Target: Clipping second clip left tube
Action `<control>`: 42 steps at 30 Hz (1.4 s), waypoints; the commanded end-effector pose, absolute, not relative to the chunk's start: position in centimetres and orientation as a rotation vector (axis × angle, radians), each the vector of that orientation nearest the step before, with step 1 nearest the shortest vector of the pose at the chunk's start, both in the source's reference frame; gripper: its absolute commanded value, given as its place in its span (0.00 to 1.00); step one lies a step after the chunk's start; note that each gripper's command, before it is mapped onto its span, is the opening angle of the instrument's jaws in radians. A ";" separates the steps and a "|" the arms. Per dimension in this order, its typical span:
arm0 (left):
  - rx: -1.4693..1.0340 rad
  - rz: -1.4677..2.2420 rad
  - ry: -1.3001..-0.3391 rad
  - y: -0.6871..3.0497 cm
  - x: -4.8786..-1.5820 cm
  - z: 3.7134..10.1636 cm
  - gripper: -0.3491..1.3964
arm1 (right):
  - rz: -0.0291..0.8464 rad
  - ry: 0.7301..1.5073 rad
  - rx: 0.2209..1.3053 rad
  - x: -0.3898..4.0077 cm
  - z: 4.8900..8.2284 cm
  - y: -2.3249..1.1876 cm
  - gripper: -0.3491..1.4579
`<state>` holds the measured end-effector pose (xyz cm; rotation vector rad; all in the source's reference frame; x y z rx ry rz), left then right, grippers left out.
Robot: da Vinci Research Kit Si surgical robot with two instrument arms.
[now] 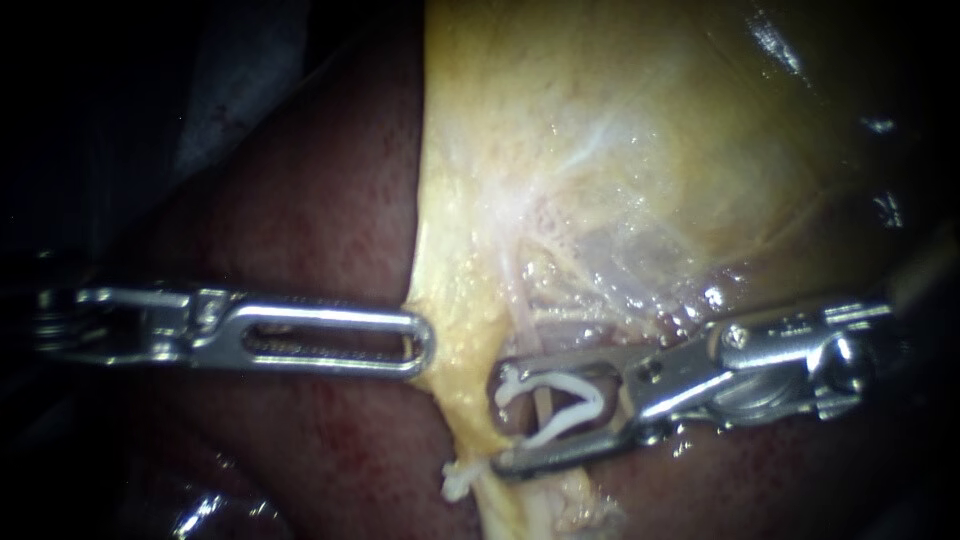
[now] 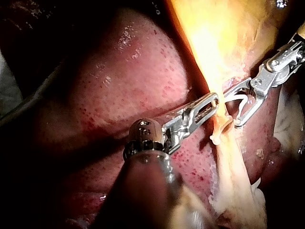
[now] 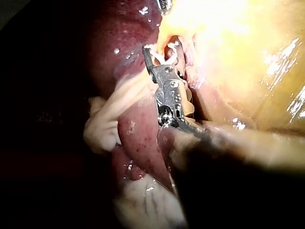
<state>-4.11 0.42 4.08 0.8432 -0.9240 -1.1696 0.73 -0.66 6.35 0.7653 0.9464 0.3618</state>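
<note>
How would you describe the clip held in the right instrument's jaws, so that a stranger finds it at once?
Below the broad yellow tissue, a thin tube passes just left of the right instrument's jaws. The open clip is the white V there, not yet around the tube; the other clip, lower, lies outside the jaws.

Endoscope view: left instrument (image 1: 422, 345) shaft lost in darkness; lower jaw hidden under the upper, pinching the gallbladder (image 1: 620, 150) rim. Tube (image 1: 521, 312) just left of the clip (image 1: 575, 410) gripped in the right instrument (image 1: 500, 420) (its shaft a blur in wrist view).
</note>
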 end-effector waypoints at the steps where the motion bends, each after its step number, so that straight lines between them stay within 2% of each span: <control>1: 0.844 -1.169 -0.924 0.42 -4.11 4.07 0.00 | 0.358 0.947 0.766 0.75 6.37 -0.68 0.45; 14: 0.848 -1.166 -0.923 0.41 -4.12 4.06 0.00 | 0.340 0.935 0.806 1.08 6.56 -0.88 0.43; 24: 0.850 -1.165 -0.922 0.40 -4.13 4.06 0.00 | 0.340 0.932 0.813 1.12 6.60 -0.90 0.40; 28: 0.850 -1.165 -0.922 0.40 -4.13 4.06 0.00 | 0.356 0.925 0.822 1.12 6.61 -0.89 0.34; 32: 0.850 -1.165 -0.922 0.40 -4.13 4.07 0.00 | 0.395 0.906 0.845 1.09 6.64 -0.85 0.17; 35: 0.849 -1.164 -0.922 0.40 -4.13 4.08 0.00 | 0.402 0.893 0.850 1.07 6.66 -0.83 0.09; 42: 0.848 -1.164 -0.922 0.40 -4.14 4.10 0.00 | 0.403 0.881 0.853 1.06 6.67 -0.82 0.03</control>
